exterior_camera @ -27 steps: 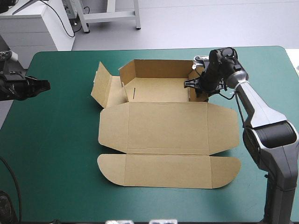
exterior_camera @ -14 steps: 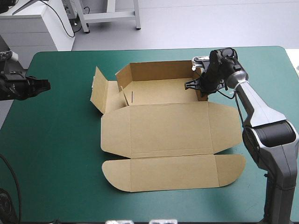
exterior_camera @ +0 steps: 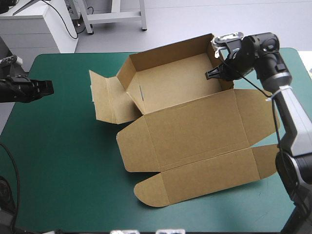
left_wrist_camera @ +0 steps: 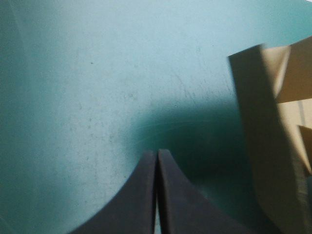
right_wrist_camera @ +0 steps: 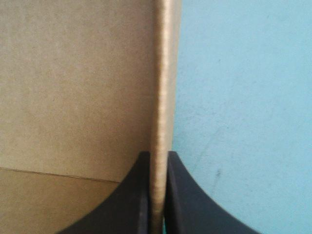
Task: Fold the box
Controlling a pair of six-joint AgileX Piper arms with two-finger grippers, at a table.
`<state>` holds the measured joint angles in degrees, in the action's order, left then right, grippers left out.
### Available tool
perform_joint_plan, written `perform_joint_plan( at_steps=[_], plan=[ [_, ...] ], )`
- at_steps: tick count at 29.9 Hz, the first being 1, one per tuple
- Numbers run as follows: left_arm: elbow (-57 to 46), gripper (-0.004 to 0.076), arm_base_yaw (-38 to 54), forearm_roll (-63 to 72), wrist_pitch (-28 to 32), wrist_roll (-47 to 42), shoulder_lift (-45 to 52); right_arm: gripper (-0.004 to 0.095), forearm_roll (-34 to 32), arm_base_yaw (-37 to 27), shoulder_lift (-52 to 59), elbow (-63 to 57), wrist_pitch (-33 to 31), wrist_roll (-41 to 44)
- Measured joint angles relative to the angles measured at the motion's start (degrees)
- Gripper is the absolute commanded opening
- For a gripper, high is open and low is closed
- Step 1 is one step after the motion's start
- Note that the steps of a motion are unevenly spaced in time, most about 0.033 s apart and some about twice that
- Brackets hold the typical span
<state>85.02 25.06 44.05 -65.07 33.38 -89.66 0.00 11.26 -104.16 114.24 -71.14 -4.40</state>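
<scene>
Slack on the left is the first worry: the left gripper (exterior_camera: 48,87) hovers over the left edge of the teal-green surface (exterior_camera: 63,146), its black fingers (left_wrist_camera: 141,195) pressed together on nothing. It is well apart from the box (exterior_camera: 185,112), so that side has no support. Nearest it, the box's left side flap (exterior_camera: 105,100) stands loose and half raised, untucked. If the sheet is dragged or swung, this flap could catch on the surface, fold the wrong way or crease off its score. Next comes the tray (exterior_camera: 175,83), its back wall (exterior_camera: 170,53) up, lifted by its right side and skewed to the surface's edges toward the far right corner. The lid panel (exterior_camera: 200,129) and the rounded front flap (exterior_camera: 204,178) spread open toward the near edge. That long unsupported sheet is likely to act as a lever: a pull at one end may twist the whole board and spring the raised walls open. On the right, the right gripper (exterior_camera: 214,74) is clamped on the tray's right wall (right_wrist_camera: 163,73), one finger inside and one outside, the brown edge running straight between them. It is a narrow pinch on one thin wall, so I judge the main risk to be the board slipping out, or the wall bending or tearing at its fold, should the arm pull hard or tilt. The lid's right end also hangs raised near the surface's right edge and could come down partly off it.
</scene>
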Motion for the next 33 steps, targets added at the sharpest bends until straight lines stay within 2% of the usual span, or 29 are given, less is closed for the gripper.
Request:
perform_joint_plan(
  at_steps=[11, 15, 20, 27, 33],
  plan=[
    [-0.1, -0.0008, 0.0, 7.8, 2.6, 1.1, -7.3, -0.0020, 6.0, -0.4, 11.4, 0.1, -0.1, -5.1],
    [-1.2, -0.0008, -0.6, 12.7, 2.5, 1.3, -9.0, -0.0020, 11.1, -0.4, 13.6, 0.1, -0.1, -7.1],
    [-3.1, -0.0009, -6.4, 14.3, 4.5, 2.4, -9.8, -0.0020, 17.8, -0.4, 14.5, 0.2, 0.3, -8.4],
    [-3.3, -0.0008, -17.1, 15.4, 9.0, 1.9, -9.8, -0.0018, 17.6, -0.4, 11.7, 0.2, 2.8, -8.3],
    [-3.3, -0.0009, -18.6, 17.3, 9.1, 1.5, -7.7, -0.0018, 11.2, -0.4, 7.6, 0.2, 7.3, -5.2]
  ],
)
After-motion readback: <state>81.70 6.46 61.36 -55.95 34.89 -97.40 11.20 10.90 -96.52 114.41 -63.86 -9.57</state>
